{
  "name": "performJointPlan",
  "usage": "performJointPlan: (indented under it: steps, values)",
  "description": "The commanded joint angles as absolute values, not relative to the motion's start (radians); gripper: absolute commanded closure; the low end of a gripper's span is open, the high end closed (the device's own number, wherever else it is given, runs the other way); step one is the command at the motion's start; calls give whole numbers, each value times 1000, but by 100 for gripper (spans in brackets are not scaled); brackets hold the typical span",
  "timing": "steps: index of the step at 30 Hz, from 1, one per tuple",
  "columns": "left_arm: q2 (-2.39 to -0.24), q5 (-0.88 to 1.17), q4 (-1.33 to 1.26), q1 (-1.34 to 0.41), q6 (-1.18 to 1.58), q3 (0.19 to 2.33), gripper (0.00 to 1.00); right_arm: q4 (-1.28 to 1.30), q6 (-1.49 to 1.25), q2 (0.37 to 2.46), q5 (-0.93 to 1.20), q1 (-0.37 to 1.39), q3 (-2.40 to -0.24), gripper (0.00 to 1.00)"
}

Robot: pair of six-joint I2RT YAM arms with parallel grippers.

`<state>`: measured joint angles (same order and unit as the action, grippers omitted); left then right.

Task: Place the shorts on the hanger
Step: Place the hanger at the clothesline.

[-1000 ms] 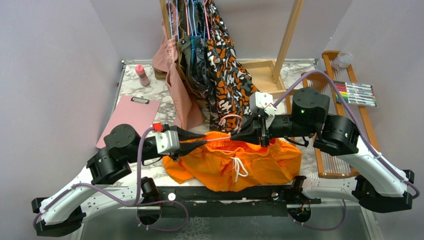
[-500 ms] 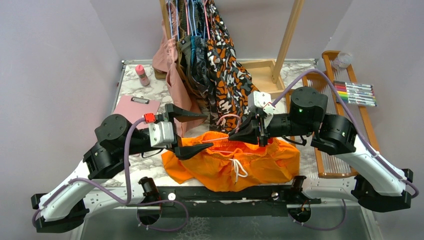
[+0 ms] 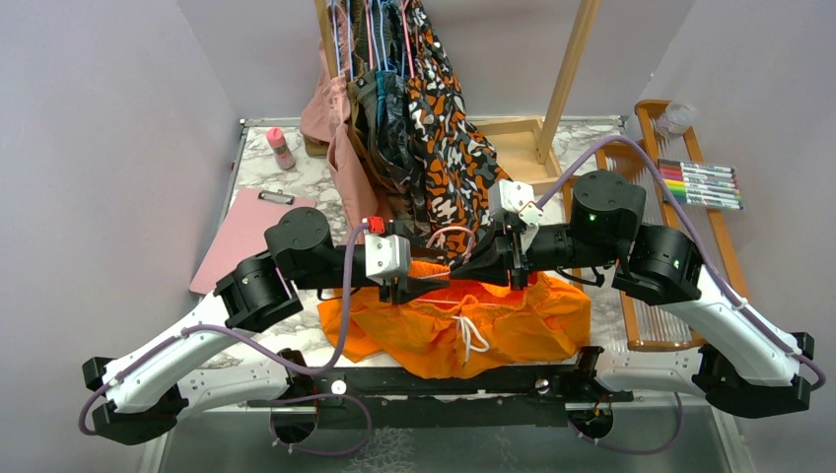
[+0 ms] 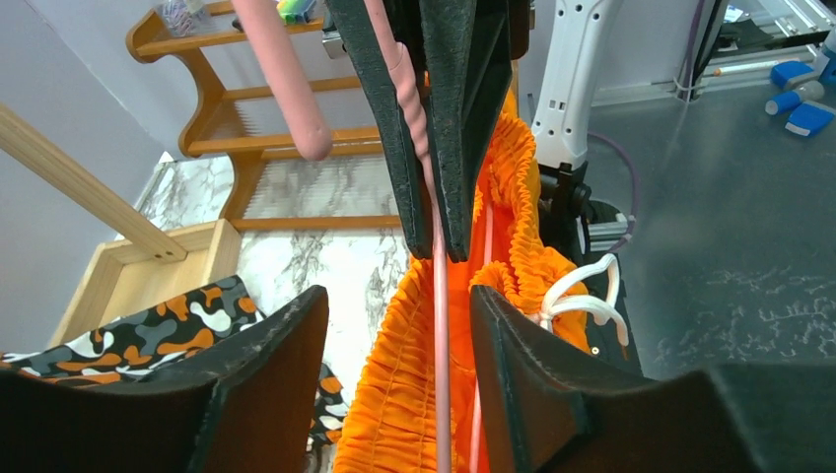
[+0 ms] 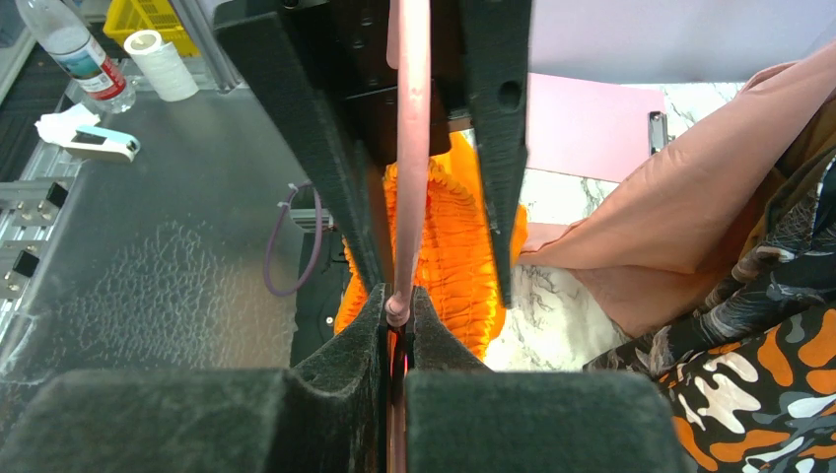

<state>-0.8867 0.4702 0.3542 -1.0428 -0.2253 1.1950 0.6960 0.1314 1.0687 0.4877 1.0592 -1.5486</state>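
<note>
Hanger (image 5: 412, 148) pinched in right claw (image 5: 397, 301); left claw (image 4: 397, 305) gaping.

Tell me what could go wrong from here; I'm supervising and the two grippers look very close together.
1. The left gripper stands open astride the hanger wire; closing off-centre, it could pinch the shorts waistband too and bunch it.
2. Only the right gripper is shut on the thin wire, so the hanger may twist or slip.
3. Both grippers nearly meet tip to tip and could collide.
</note>
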Motion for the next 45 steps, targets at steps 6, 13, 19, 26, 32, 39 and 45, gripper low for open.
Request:
performJointPlan:
  steps: [6,13,19,26,32,39,45]
  values:
    - [-878,471,350,-1044,-246,1186,95,646,124,1071,526,1063,-1557,99]
    - [-840,417,287,-1043,-235,1140,100,609,70,1049,526,1063,-1517,64]
    - [-795,378,239,-1043,-236,1100,100,621,29,993,431,1063,-1486,33]
    - [-768,381,212,-1042,-234,1083,100,655,-24,941,313,1063,-1435,30]
    - [-747,466,151,-1043,-204,1056,100,518,-103,925,356,1062,-1360,30]
    - [-754,543,149,-1043,-173,1065,100,464,-119,963,441,1063,-1394,33]
    - [-743,539,128,-1043,-169,1055,100,439,-173,977,516,1062,-1374,41]
